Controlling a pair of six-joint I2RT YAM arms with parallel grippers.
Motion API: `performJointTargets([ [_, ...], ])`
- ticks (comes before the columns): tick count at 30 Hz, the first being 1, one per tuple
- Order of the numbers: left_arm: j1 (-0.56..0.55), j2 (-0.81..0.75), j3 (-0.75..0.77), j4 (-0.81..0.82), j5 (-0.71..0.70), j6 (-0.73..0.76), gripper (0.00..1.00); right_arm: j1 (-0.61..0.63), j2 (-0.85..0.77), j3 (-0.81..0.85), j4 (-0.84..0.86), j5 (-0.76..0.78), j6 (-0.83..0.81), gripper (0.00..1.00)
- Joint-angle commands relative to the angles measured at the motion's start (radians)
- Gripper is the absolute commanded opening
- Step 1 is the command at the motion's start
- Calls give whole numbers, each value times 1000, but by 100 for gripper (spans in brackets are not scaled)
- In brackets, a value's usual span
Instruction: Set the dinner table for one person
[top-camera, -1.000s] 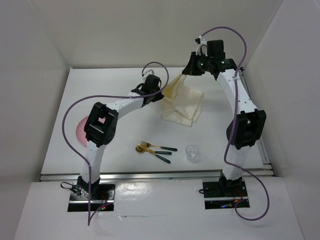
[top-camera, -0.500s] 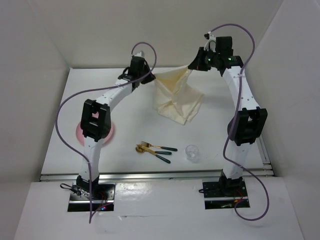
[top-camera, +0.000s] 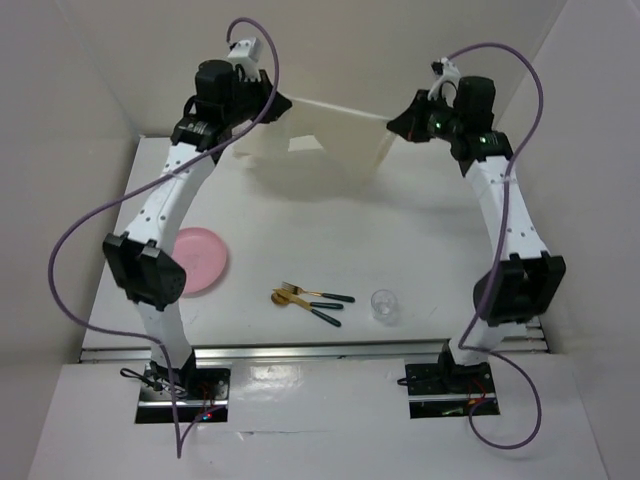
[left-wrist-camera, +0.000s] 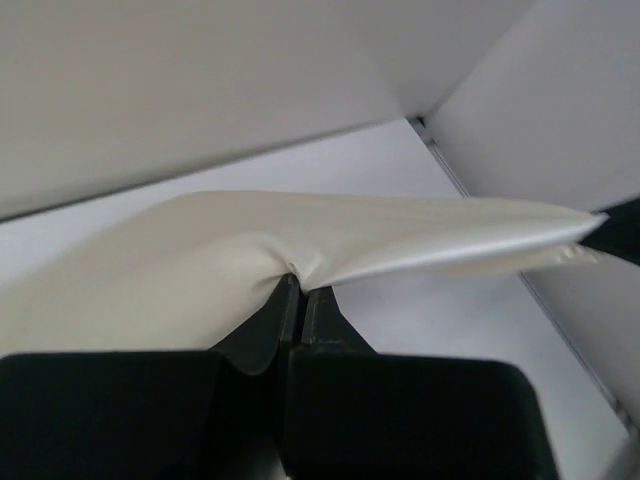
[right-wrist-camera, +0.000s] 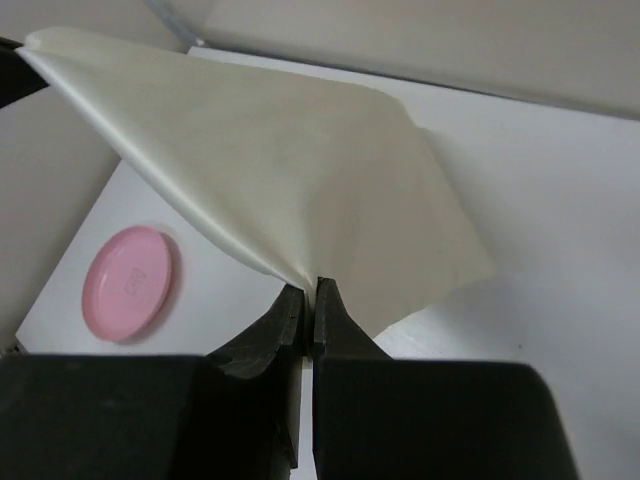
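A cream-coloured cloth (top-camera: 325, 135) hangs stretched in the air over the far part of the white dinner table (top-camera: 430, 260). My left gripper (top-camera: 283, 103) is shut on its left corner; in the left wrist view the cloth (left-wrist-camera: 300, 235) bunches at the jaws (left-wrist-camera: 298, 283). My right gripper (top-camera: 392, 122) is shut on its right corner, and the cloth (right-wrist-camera: 290, 160) spreads out from the jaws (right-wrist-camera: 308, 285) in the right wrist view. A pink plate (top-camera: 198, 260) lies at the left, also in the right wrist view (right-wrist-camera: 130, 282). Gold cutlery (top-camera: 308, 298) with dark handles and a clear glass (top-camera: 384, 305) sit near the front.
White walls enclose the table on the left, back and right. A metal rail (top-camera: 310, 348) runs along the near edge. Both arms are raised high over the back of the table.
Both grippers rose and moved apart, lifting the cloth off the table and pulling it taut. The left arm swung left and back, uncovering the pink plate.
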Motion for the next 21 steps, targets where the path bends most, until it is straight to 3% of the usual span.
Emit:
performJointTargets([
  [1,-2,-180,-152,-79,186,126,0,-14,-199,-225,161,26,-33,0],
  [2,-2,-208,-246,-108,210,138,0,-14,-291,-383,182,37,-33,0],
  [3,-2,-237,-291,-172,233,150,10,-24,-331,-454,227,55,-42,0],
  [4,-2,-285,-336,-202,247,164,46,-24,-406,-575,238,78,-42,0],
  [6,-2,-314,-450,-248,228,175,72,-24,-469,-672,247,143,-42,2],
  [7,7,-314,-468,-304,205,187,80,-24,-497,-715,247,166,-42,11],
  [8,7,-314,-483,-329,183,187,83,-24,-540,-752,247,186,-29,44],
  [9,16,-305,-493,-352,131,187,84,-24,-558,-807,233,227,-7,63],
  [10,16,-294,-493,-371,131,187,84,-24,-571,-826,221,249,13,75],
  [12,41,-258,-502,-411,108,174,82,-24,-606,-866,197,302,43,89],
  [14,67,-236,-513,-411,71,123,74,-24,-626,-875,197,336,88,89],
  [15,67,-209,-523,-411,24,105,68,-24,-635,-884,197,362,88,89],
  [16,79,-193,-523,-432,2,58,45,-24,-650,-884,197,376,105,87],
  [19,102,-152,-523,-478,-82,-12,21,-24,-651,-884,157,408,128,71],
  [20,102,-143,-523,-478,-107,-62,14,-24,-634,-872,134,408,146,47],
  [21,102,-143,-542,-490,-140,-101,14,-24,-617,-863,105,408,161,35],
])
